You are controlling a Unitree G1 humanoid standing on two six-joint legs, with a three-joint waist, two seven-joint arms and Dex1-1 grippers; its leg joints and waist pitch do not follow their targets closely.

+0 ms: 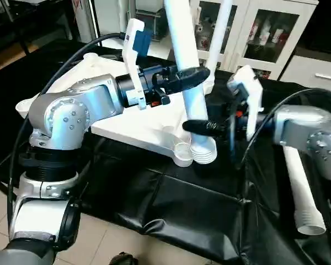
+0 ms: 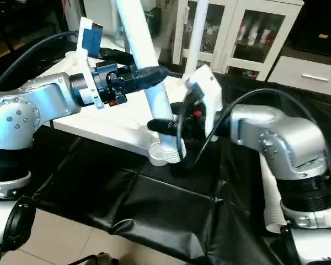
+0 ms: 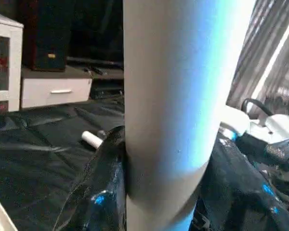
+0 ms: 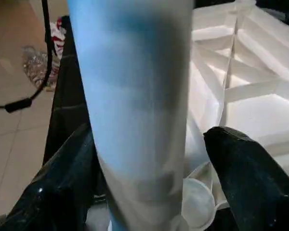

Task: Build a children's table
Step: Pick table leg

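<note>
The children's table top (image 1: 133,126) lies upside down on the black-covered work table, its X-braced ribs showing (image 4: 241,82). A long white leg (image 1: 183,38) leans steeply over the near corner. Its ribbed lower end (image 1: 204,153) sits right beside the round corner socket (image 1: 182,150). My left gripper (image 1: 191,75) is shut on the leg partway up, fingers (image 3: 103,192) pressed to both sides. My right gripper (image 1: 201,126) stands open around the leg low down, one finger (image 4: 245,168) clear of it. A second leg (image 1: 220,30) stands upright at the far side.
Another white leg (image 1: 303,193) lies on the black cover (image 1: 171,210) under my right forearm. The work table's front edge drops to a tiled floor (image 1: 105,243). White glass-door cabinets (image 1: 265,33) stand behind. Black cables (image 1: 55,83) loop over both arms.
</note>
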